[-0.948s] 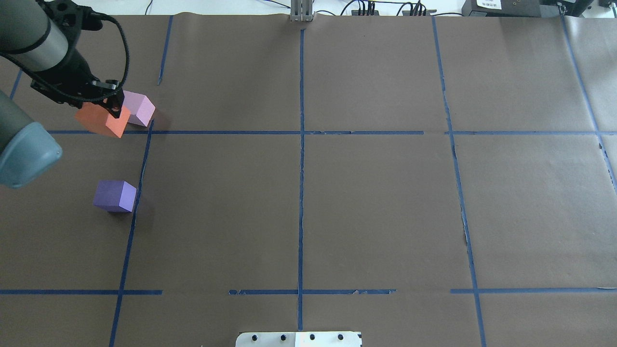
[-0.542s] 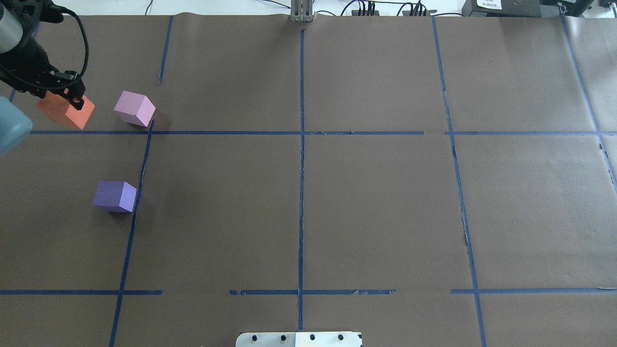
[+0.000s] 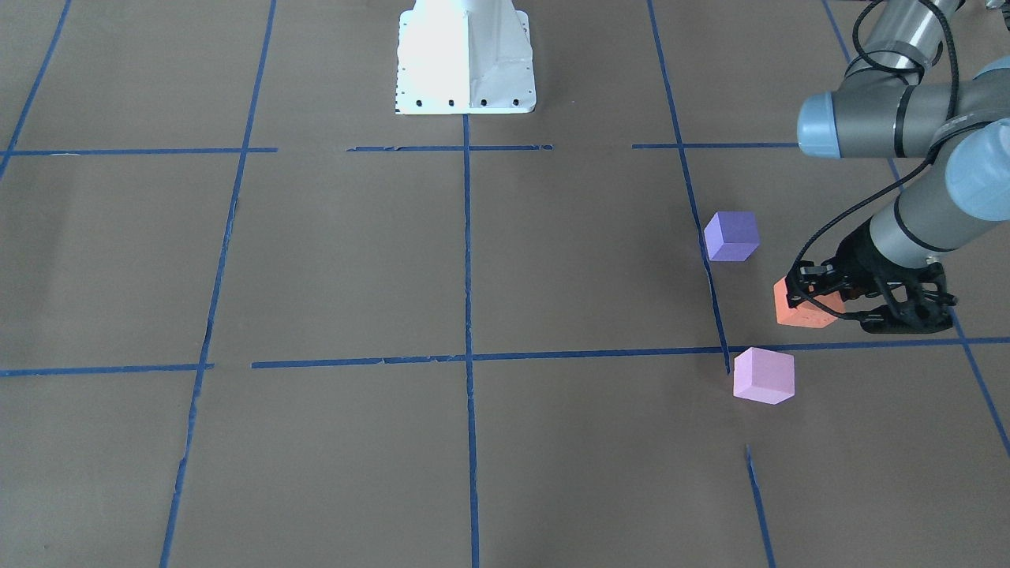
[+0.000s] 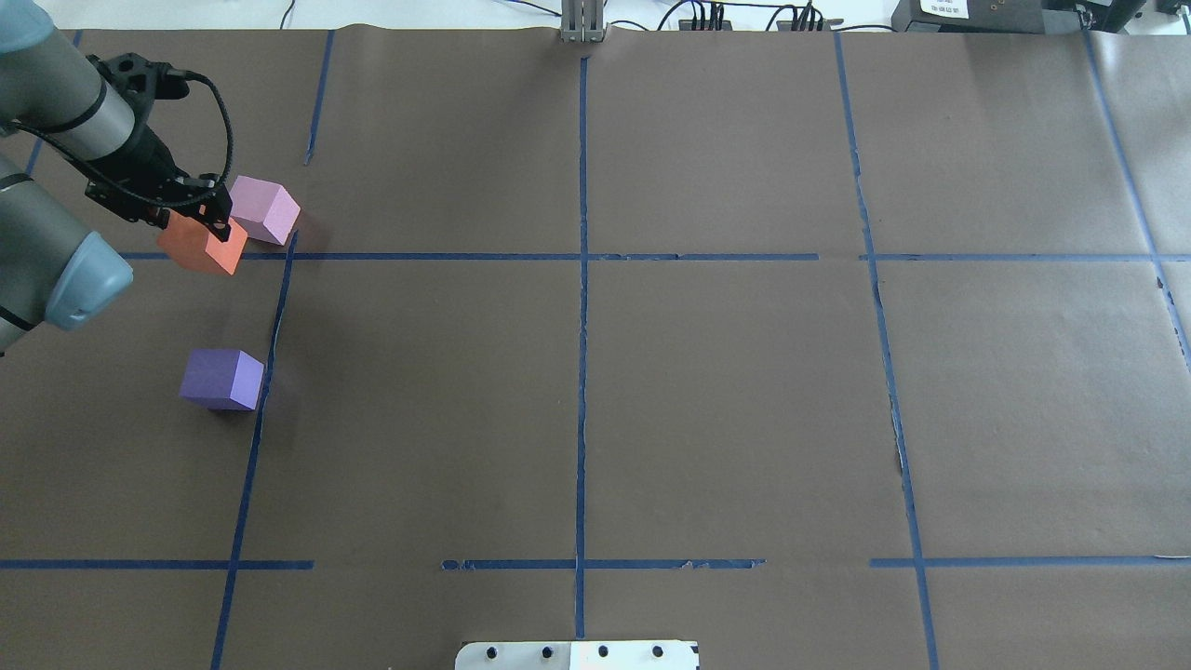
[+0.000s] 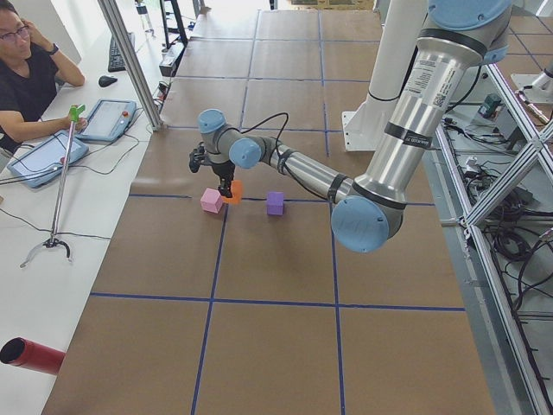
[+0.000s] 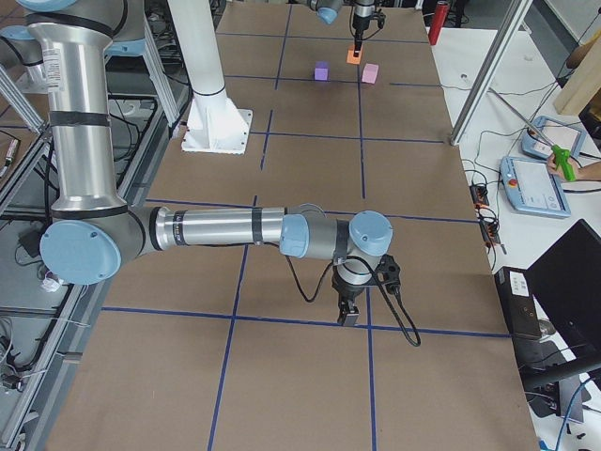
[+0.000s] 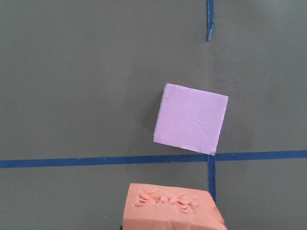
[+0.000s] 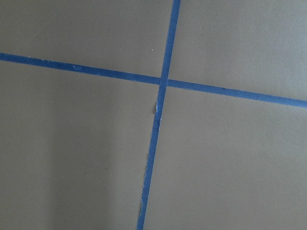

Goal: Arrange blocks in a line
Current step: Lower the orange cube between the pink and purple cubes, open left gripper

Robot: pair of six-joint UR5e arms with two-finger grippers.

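Observation:
My left gripper (image 4: 199,223) is shut on the orange block (image 4: 201,246) and holds it low over the brown paper, at the table's far left. The orange block also shows in the front view (image 3: 798,309) and at the bottom of the left wrist view (image 7: 170,211). The pale pink block (image 4: 266,210) lies just right of it and slightly farther away, apart from it (image 7: 191,119). The dark purple block (image 4: 221,379) lies nearer the robot (image 3: 731,235). My right gripper (image 6: 349,315) shows only in the exterior right view, low over a tape crossing; I cannot tell whether it is open or shut.
Blue tape lines (image 4: 582,256) divide the brown paper into squares. The robot's white base plate (image 3: 465,59) is at the near edge. An operator (image 5: 26,69) sits beyond the table's far edge with tablets (image 5: 105,119) and a red cylinder (image 5: 30,356).
My left gripper swung left with the orange block, away from the pink block, and has come back right beside it, slightly nearer the robot. The pink and purple blocks have not moved.

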